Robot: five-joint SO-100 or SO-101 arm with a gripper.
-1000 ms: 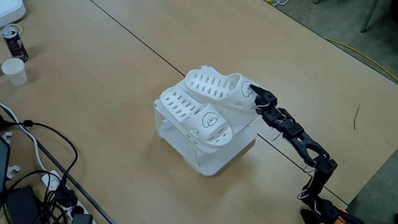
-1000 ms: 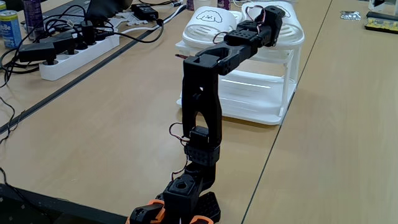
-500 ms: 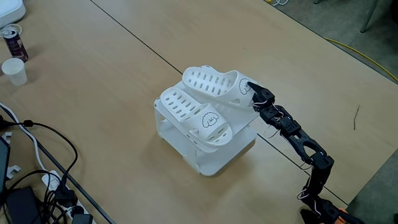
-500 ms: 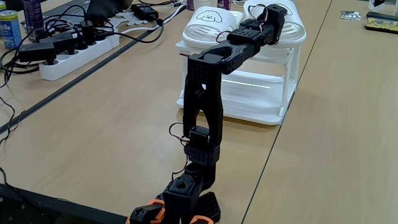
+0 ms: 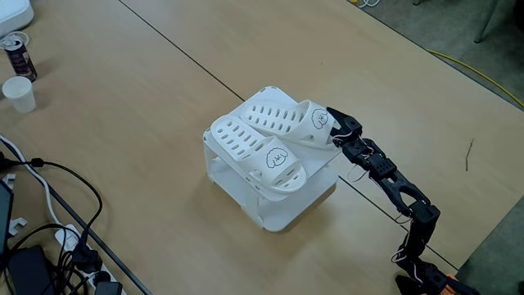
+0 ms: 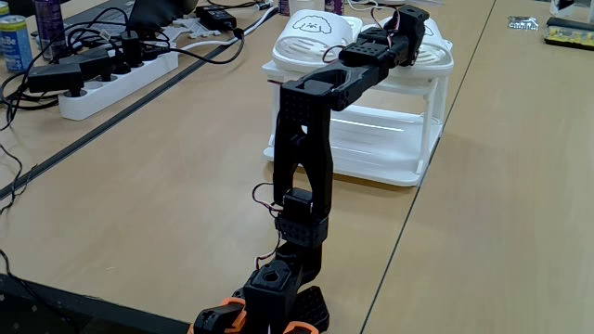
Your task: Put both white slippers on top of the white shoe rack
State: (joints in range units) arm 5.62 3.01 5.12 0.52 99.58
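1. Pale wood covers the bench (image 5: 147, 106), with a dark seam running across it in both fixed views.
2. At its middle stands the white shoe rack (image 5: 274, 209), a boxy two-tier piece (image 6: 408, 158).
3. Both white slippers lie on the rack's top panel: the nearer slipper (image 5: 258, 152) rests flat with its puppy-face strap toward the front corner, and the farther slipper (image 5: 286, 121) lies beside it, touching it.
4. A black arm (image 6: 302, 158) reaches from the bench edge to the rack.
5. Its tool (image 5: 333, 123) sits at the strap end of the farther slipper (image 6: 429, 46); it is partly open.
6. Toward the left in a fixed view are a paper cup (image 5: 19, 93), a can (image 5: 18, 54) and a tangle of cables (image 5: 49, 221).
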